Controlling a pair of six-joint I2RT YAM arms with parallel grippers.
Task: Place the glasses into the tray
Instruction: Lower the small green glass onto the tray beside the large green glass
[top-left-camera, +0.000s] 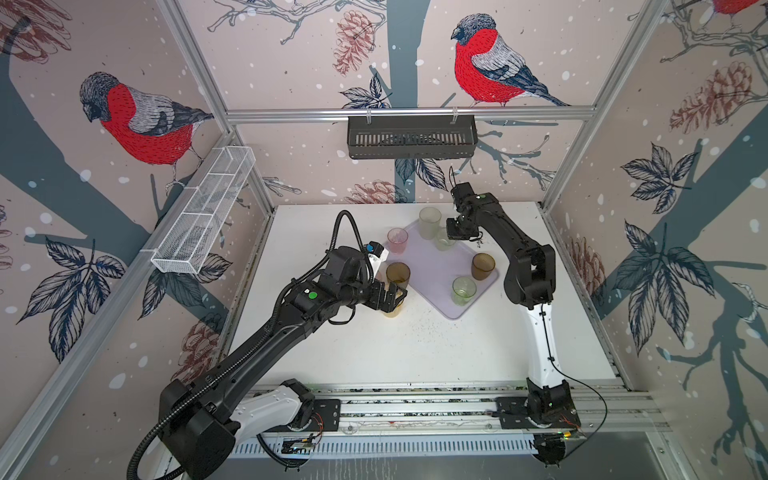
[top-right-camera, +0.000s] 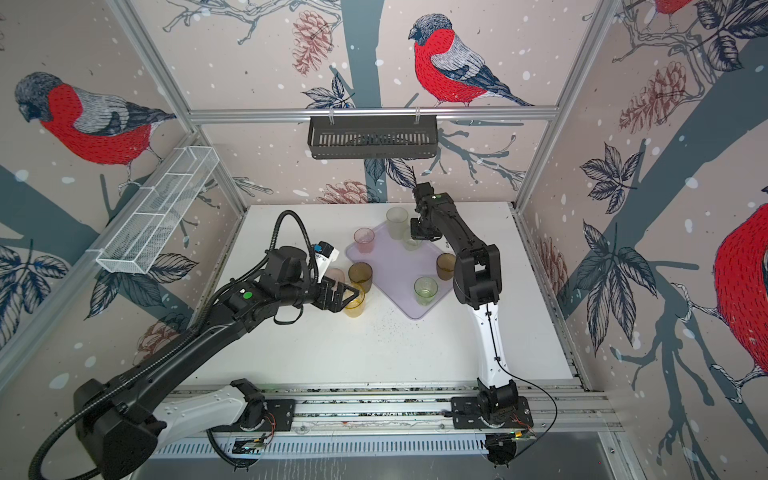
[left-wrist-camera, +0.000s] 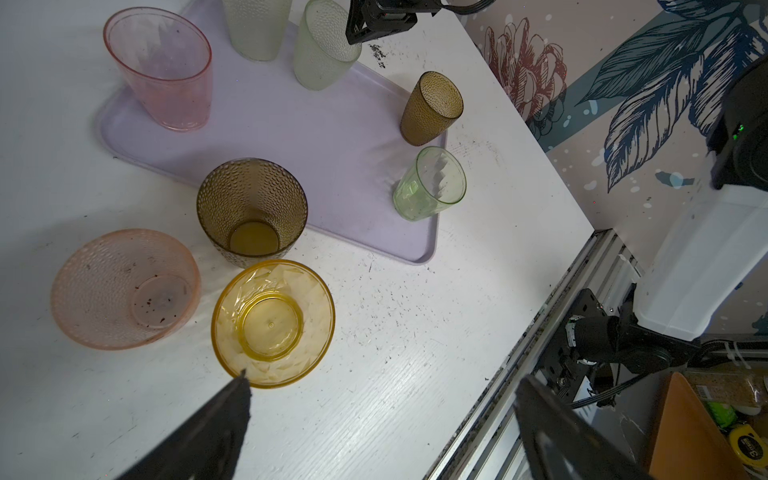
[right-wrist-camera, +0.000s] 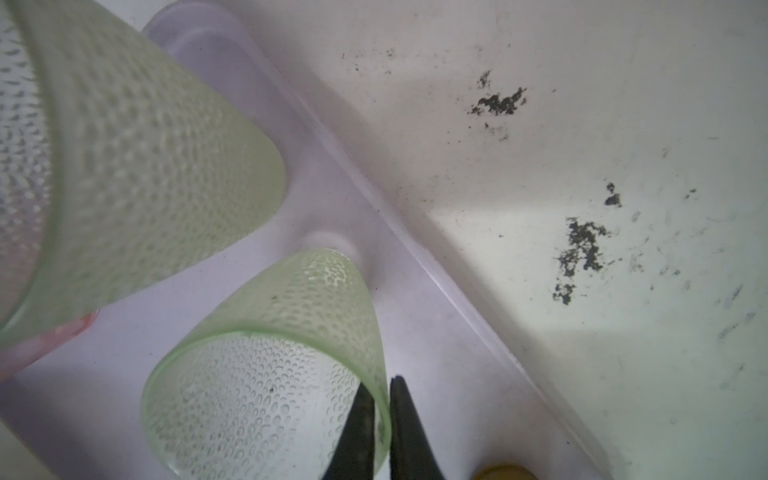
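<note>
Pale lilac low-rim tray (top-left-camera: 432, 266): translucent tumblers upright inside: tall pink (top-left-camera: 397, 240), tall frosted (top-left-camera: 429, 222), short frosted (top-left-camera: 444, 242), brown (top-left-camera: 483, 266), green (top-left-camera: 463, 291). Outside, adj.: 2nd brown (top-left-camera: 398, 274), low pink (left-wrist-camera: 124, 289), amber (left-wrist-camera: 272, 324).

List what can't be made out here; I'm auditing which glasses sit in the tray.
- Dimpled pink glass: in a top view the left arm covers most.
- Right hand on the short frosted glass: in both top views its wrist hides the jaws; the right wrist view cuts off all but the tips.
- Brown glass beside the tray: left wrist view, its body hides any rim contact.
</note>
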